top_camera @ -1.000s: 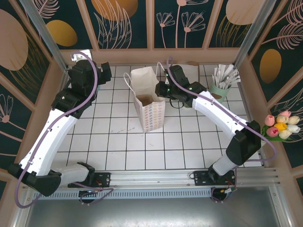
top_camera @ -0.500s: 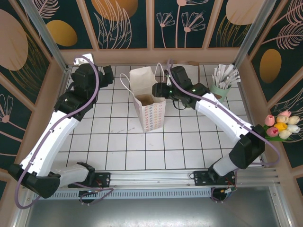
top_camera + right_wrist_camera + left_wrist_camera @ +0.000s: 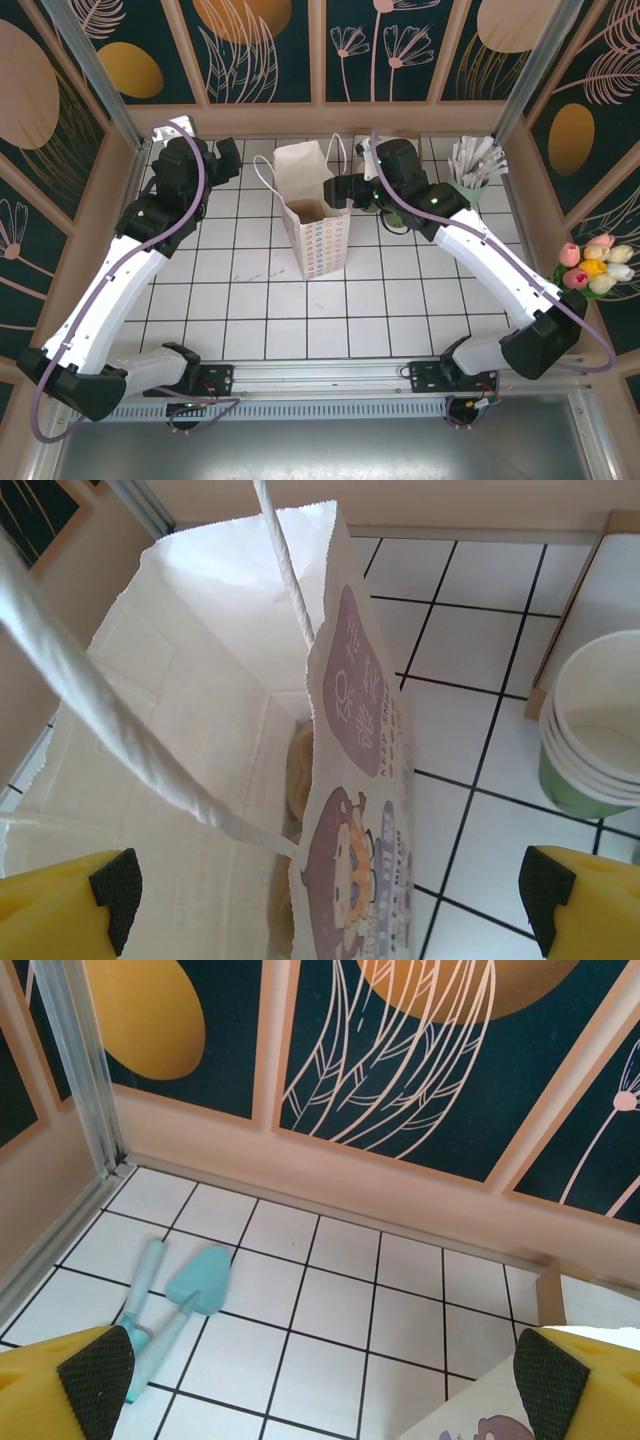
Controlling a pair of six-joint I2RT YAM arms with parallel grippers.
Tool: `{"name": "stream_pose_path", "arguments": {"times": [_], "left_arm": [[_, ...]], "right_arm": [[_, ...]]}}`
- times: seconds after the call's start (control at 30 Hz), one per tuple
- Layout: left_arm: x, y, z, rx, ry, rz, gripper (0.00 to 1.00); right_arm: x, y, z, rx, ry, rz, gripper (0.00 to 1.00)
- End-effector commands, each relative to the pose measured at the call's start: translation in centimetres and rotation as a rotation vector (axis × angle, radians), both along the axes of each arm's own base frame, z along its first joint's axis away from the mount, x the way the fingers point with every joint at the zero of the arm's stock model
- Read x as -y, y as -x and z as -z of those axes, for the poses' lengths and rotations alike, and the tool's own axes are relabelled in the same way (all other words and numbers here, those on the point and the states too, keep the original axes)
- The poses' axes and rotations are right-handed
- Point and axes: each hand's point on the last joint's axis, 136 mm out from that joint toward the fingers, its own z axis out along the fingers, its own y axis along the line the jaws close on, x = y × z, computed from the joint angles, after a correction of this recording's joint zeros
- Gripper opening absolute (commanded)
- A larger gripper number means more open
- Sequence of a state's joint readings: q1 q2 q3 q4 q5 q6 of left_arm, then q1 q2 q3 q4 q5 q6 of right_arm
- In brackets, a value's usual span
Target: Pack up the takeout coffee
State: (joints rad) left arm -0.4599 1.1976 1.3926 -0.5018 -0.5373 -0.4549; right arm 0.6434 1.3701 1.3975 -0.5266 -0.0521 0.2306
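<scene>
Takeout coffee perhaps below bag [image 3: 318, 245] rim

**Bright, even overhead light with soft shadows**

Even light falls from above on the white paper bag with printed cartoon figures [image 3: 318, 235]. The white tiled tabletop [image 3: 300, 320] in front of it carries only faint, soft-edged shadows and no hard glare. In the top view, the silver metal frame posts [image 3: 88, 70] far to either side of the bag lean outward. In the right wrist view, the bag's inner paper is nearly washed out. Its white twisted-paper handle [image 3: 110, 720], nearest the lens, is blurred.
</scene>
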Motion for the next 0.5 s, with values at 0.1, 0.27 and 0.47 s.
{"name": "stream_pose_path", "arguments": {"times": [0.1,0.27,0.47], "left_arm": [[-0.2,0.1,0.0,0.012,0.047,-0.016,0.99],[0.2,-0.2,0.2,0.027,0.071,-0.007,0.99],[1.5,-0.4,0.0,0.059,0.164,0.045,0.99]], "right_arm": [[1.5,0.3,-3.7,0.169,0.013,-0.008,0.99],[2.0,1.9,-6.5,0.243,-0.018,-0.049,0.99],[5.4,0.5,-7.9,0.262,0.007,0.099,0.99]]}}
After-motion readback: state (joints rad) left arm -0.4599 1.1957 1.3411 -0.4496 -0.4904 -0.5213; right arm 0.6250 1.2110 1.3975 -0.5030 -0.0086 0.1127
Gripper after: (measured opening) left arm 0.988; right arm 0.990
